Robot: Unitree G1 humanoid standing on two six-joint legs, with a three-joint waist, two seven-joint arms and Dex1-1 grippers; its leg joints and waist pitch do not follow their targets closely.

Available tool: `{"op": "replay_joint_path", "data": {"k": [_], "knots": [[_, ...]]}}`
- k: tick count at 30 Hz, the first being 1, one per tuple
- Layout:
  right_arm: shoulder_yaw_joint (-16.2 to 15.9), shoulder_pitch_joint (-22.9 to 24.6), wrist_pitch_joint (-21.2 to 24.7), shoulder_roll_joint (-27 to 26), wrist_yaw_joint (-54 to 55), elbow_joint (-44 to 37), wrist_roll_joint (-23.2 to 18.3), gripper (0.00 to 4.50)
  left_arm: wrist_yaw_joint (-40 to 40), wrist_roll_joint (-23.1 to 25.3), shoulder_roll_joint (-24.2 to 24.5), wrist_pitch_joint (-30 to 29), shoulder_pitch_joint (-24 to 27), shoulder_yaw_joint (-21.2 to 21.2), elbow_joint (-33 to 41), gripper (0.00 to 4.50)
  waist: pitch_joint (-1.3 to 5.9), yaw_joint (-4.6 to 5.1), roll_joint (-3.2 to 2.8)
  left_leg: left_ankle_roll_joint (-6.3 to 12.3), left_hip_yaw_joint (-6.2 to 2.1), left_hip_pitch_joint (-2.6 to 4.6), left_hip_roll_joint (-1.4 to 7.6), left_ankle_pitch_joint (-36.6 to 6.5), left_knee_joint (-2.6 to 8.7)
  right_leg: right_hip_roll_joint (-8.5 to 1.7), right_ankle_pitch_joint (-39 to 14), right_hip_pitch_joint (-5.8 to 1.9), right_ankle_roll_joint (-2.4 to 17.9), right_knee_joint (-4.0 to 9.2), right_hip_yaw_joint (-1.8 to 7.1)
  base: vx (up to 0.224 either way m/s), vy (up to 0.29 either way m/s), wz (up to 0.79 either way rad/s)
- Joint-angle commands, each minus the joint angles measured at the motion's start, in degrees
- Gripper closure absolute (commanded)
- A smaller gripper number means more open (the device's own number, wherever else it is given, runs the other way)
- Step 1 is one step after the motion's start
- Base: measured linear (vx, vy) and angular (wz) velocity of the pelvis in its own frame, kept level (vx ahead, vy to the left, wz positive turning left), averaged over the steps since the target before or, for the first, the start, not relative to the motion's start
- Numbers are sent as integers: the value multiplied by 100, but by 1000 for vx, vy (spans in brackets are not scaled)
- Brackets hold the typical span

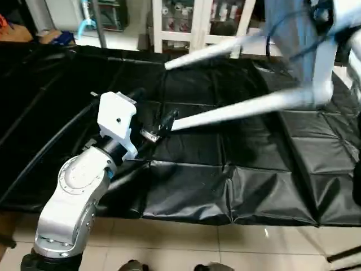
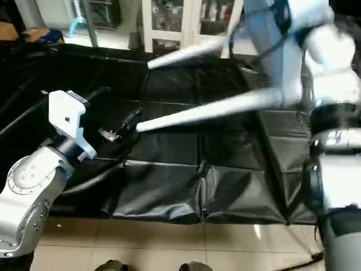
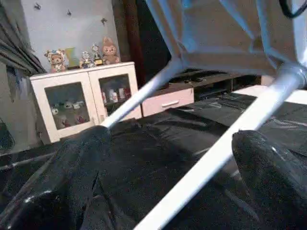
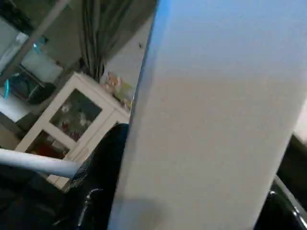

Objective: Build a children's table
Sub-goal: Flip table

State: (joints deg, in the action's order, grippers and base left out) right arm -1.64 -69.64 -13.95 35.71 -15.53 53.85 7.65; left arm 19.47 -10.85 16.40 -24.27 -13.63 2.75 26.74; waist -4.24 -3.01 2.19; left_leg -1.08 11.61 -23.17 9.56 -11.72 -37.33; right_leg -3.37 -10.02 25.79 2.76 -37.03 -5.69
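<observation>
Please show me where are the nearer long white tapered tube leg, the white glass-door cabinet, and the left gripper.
Nearer long white tapered tube leg [image 1: 225, 114]: left eye view, middle of its shaft.
White glass-door cabinet [image 3: 86, 98]: left wrist view, frame between its two glass doors.
Left gripper [image 3: 172, 158]: left wrist view, midway between its open fingertips.

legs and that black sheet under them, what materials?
Legs: likely white plastic tubes, smooth with a mild sheen, tapering toward the tip. Black sheet: looks like thin plastic film or coated fabric; it's glossy, with fold creases and wrinkles.
</observation>
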Motion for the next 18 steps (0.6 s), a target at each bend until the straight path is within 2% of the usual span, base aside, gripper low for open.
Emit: {"op": "replay_joint_path", "data": {"k": [1,2,4,9,10,15,18], "knots": [[-659,-386,-676,346,-269,-98,871,247,-15,43,43,-124,-124,-56,145,0,447,13,156,452,-160,90,333,-844,334,-457,-1502,-391,637,475,368,0,0,0],[-659,-386,-676,346,-269,-98,871,247,-15,43,43,-124,-124,-56,145,0,446,19,160,443,-161,87,330,-877,331,-454,-1538,-394,641,472,366,0,0,0],[-817,-709,-748,373,-415,198,1065,247,8,22,81,-173,-199,-94,168,0,425,24,156,413,-162,98,332,-1036,326,-450,-1757,-369,641,499,368,0,0,0],[-1083,-1047,-836,456,-637,506,1359,247,-18,28,122,-186,-210,-115,191,0,376,8,134,259,-164,170,375,-1320,338,-448,-2047,-293,604,542,377,0,0,0],[-1161,-1193,-783,490,-668,611,1482,247,-30,13,120,-208,-207,-127,225,0,363,15,114,145,-166,231,390,-1547,337,-439,-2165,-251,641,556,378,0,0,0],[-1306,-1492,-683,547,-624,823,1640,247,-57,1,116,-238,-221,-121,249,0,328,28,116,-33,-183,259,401,-1915,355,-457,-2377,-225,618,574,399,0,0,0],[-1432,-1676,-635,583,-484,1020,1766,247,-79,-12,106,-272,-229,-129,269,0,316,54,118,-239,-225,269,422,-2275,394,-455,-2464,-221,530,573,389,0,0,0]]}}
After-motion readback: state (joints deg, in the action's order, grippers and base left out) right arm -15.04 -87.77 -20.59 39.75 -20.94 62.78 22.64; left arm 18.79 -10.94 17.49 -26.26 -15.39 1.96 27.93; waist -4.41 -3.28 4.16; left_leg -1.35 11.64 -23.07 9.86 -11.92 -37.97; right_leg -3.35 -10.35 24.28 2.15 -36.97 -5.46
